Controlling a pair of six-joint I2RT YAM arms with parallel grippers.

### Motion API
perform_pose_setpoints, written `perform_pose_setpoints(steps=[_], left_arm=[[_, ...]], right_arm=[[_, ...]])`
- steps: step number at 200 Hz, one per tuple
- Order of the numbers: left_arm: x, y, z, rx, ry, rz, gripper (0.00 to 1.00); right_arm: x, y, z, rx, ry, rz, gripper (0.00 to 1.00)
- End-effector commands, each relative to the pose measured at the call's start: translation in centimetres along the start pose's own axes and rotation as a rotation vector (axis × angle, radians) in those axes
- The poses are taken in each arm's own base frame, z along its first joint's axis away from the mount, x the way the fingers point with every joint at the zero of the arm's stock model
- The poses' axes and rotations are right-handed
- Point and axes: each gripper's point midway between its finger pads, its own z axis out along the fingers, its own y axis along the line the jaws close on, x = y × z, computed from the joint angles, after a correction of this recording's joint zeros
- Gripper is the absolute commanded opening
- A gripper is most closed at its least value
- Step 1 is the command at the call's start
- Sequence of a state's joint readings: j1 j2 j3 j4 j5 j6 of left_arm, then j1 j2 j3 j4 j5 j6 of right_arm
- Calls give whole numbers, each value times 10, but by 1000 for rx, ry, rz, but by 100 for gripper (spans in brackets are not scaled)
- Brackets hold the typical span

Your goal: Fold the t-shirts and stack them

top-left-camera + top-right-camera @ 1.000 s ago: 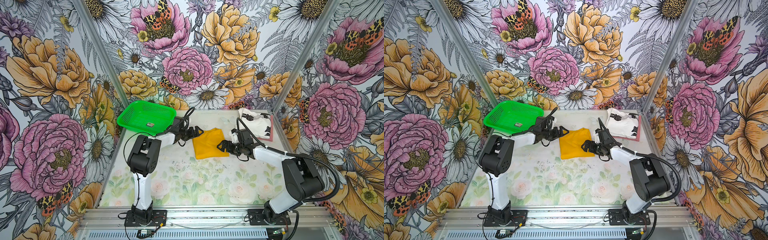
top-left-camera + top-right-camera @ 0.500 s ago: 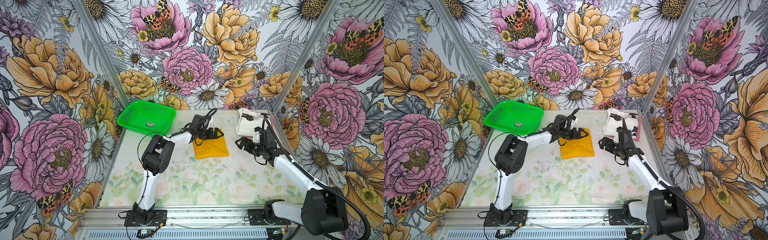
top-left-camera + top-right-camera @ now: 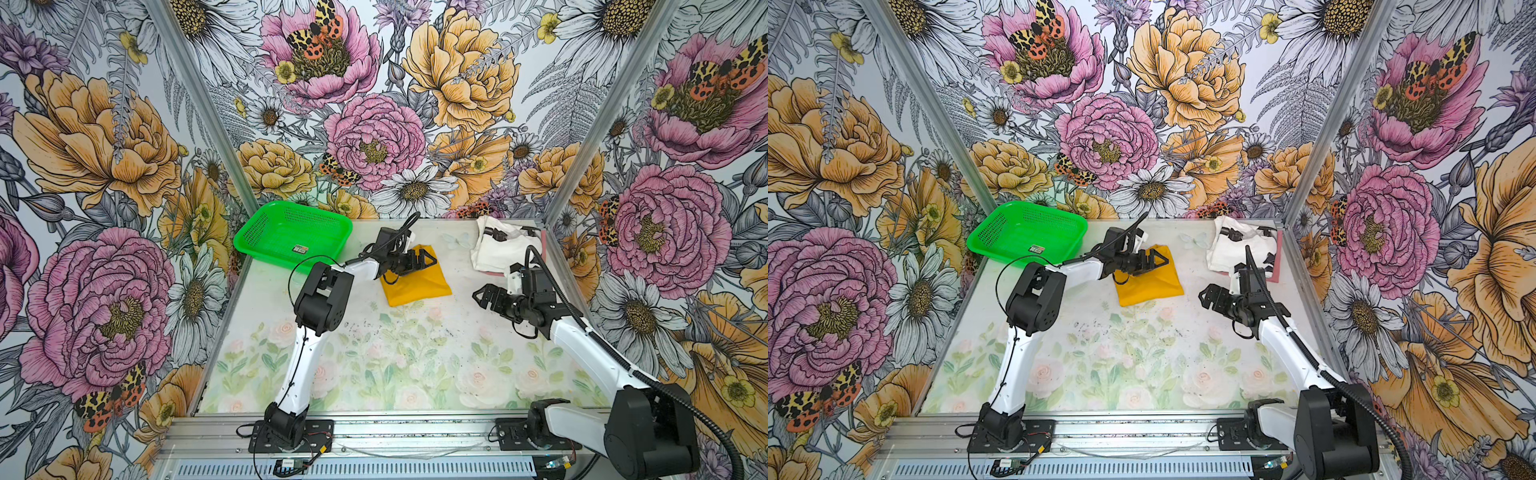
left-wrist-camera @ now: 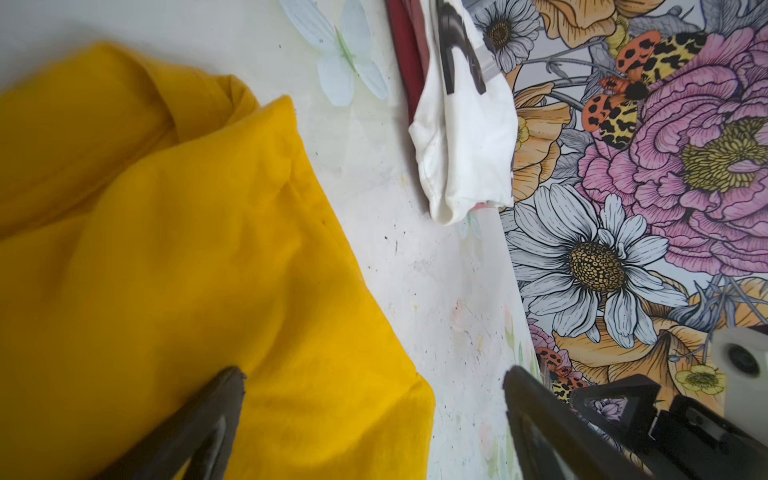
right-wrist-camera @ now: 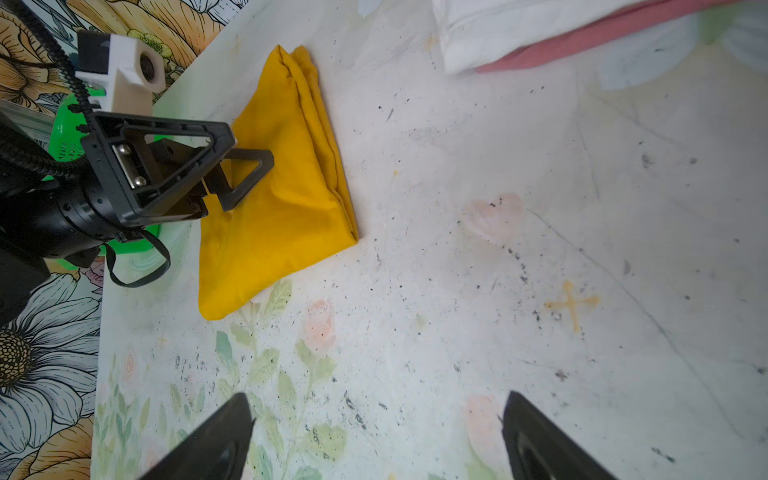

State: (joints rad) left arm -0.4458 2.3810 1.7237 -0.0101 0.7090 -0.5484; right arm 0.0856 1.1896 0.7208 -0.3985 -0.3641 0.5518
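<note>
A folded mustard-yellow t-shirt (image 3: 419, 284) (image 3: 1152, 280) lies at the back middle of the table. My left gripper (image 3: 426, 261) (image 3: 1158, 261) hovers open over its far left part; in the left wrist view the yellow cloth (image 4: 166, 270) lies under one finger, with nothing clamped. My right gripper (image 3: 482, 296) (image 3: 1206, 296) (image 5: 378, 405) stands open over bare table, well right of the yellow t-shirt (image 5: 278, 199). A white t-shirt with black markings (image 3: 500, 249) (image 3: 1235, 247) (image 4: 461, 145) lies folded on a pink one (image 3: 1278, 259) (image 5: 582, 45) at the back right corner.
A green mesh basket (image 3: 245, 245) (image 3: 976, 245) sits tilted at the back left corner, a small label inside. Flowered walls close the table on three sides. The right arm's cable (image 3: 552, 282) arcs in front of the white shirt.
My left gripper has moved right, from the yellow shirt's left edge to above it. My right gripper has drawn away from the shirt's right edge, rightward and upward.
</note>
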Motion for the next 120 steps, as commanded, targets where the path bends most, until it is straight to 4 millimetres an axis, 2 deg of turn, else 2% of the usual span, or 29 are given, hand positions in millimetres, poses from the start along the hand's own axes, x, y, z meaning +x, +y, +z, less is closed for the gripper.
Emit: perform_pose_setpoints(steps=[1,32,52,73,120], left_arm=[[-22,-2,-11,35,-37,29,99],[-45,-18,-42,54,-85,59,99],[-46,-29,-66,50,-107,76,99],[-35,-25,-92,-1,-122,50,99],[16,-5,-137,-163,-147,-24,99]], right_arm=[[1,5,0,-23,5,-27,95],[1,16,9,-34,38,-64,96],[-3,24,24,-24,67,-96,95],[-13,35,43,-17,88,-127,94],[-38,57,105,-29,157,-168,88]])
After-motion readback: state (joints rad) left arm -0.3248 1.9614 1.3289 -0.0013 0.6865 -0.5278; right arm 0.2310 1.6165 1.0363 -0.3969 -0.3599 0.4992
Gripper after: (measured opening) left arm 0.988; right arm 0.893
